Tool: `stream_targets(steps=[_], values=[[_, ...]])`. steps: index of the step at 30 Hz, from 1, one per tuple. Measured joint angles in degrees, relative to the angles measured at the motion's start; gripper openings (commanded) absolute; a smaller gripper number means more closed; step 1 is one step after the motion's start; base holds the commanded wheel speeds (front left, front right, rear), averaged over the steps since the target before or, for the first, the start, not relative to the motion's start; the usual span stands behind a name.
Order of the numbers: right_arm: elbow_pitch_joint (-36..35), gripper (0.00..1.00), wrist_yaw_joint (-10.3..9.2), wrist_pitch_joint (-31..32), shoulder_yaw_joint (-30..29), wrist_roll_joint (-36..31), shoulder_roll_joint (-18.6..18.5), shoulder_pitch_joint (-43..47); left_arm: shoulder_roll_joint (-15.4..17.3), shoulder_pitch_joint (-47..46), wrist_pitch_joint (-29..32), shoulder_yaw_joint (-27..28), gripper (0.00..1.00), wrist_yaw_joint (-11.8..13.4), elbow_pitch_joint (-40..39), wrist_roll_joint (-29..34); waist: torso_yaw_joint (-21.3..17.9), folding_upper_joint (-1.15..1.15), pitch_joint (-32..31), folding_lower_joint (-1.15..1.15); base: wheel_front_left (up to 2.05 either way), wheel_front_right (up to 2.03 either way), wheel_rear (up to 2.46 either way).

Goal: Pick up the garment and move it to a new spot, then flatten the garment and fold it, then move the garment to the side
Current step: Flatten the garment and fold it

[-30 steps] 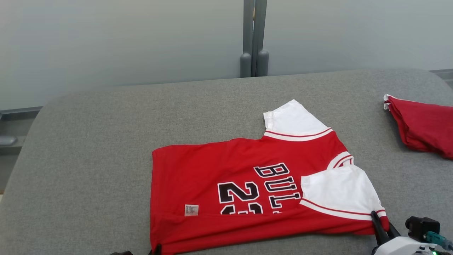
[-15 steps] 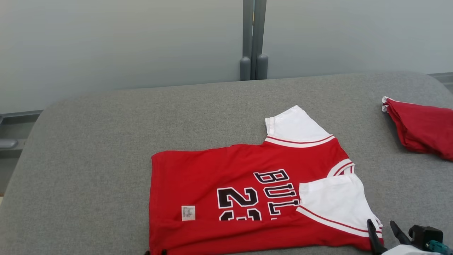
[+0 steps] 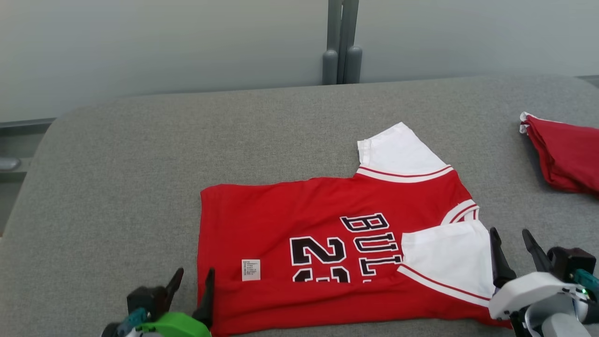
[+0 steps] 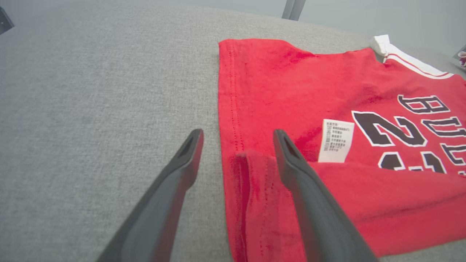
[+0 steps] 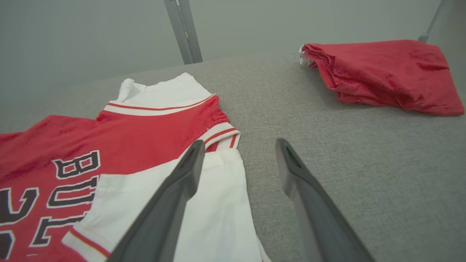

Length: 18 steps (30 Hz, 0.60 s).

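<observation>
I think I am in the folding part of the job. The red shirt (image 3: pixel 299 220) lies flat on the grey table (image 3: pixel 117 164). Its near long edge (image 3: pixel 327 304) is already turned up over its body, and the near white sleeve (image 3: pixel 449 257) is laid in beside the black letters. The far white sleeve (image 3: pixel 398 150) sticks out past the far edge, so the fold looks about half done (that is my guess).

Both tools are spread wide and hold nothing. The left gripper (image 3: pixel 195 274) sits at the shirt's near left corner. In the left wrist view one finger is over bare table and the other is over red cloth, with the hem between them. The right gripper (image 3: pixel 509 234) sits at the shirt's right end, with one finger over the near white sleeve and one over bare table. I cannot tell if any finger touches the cloth.

Next I would reach to the shirt's far edge, pinch it at both ends and bring it toward me. Both pinches must catch thin cloth lying flat.

The shirt looks soft, thin and floppy, with a stitched hem and a small white tag (image 3: pixel 251 270). The table looks fuzzy, like felt. A lumpy folded red pile (image 3: pixel 566 159) rests well to the shirt's right.
</observation>
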Motion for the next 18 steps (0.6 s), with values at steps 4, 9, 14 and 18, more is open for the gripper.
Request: stream_targets(steps=[4,9,14,18], values=[[-1.1,1.0,0.0,0.0,1.8,-1.0,0.9,-3.2,1.7,-6.6,0.0,-1.5,1.0,0.0,1.8,0.6,-0.2,0.0,2.2,0.0,0.0,0.0,0.0],[-2.2,1.0,0.0,0.0,4.3,-1.1,1.5,-7.1,2.9,-15.0,0.0,-1.8,1.0,0.0,5.5,0.3,-0.7,0.0,5.6,0.0,0.0,0.0,0.0],[-2.9,1.0,0.0,0.0,6.0,-1.0,1.7,-9.2,3.6,-21.1,0.0,-0.7,1.0,0.0,10.2,-0.9,-1.6,0.0,9.0,0.0,0.0,0.0,0.0],[-4.6,1.0,0.0,0.0,6.6,-0.6,1.8,-10.3,4.4,-24.0,0.0,-1.1,1.0,0.0,14.1,-1.4,-2.9,0.0,11.1,0.01,0.0,0.0,0.0]])
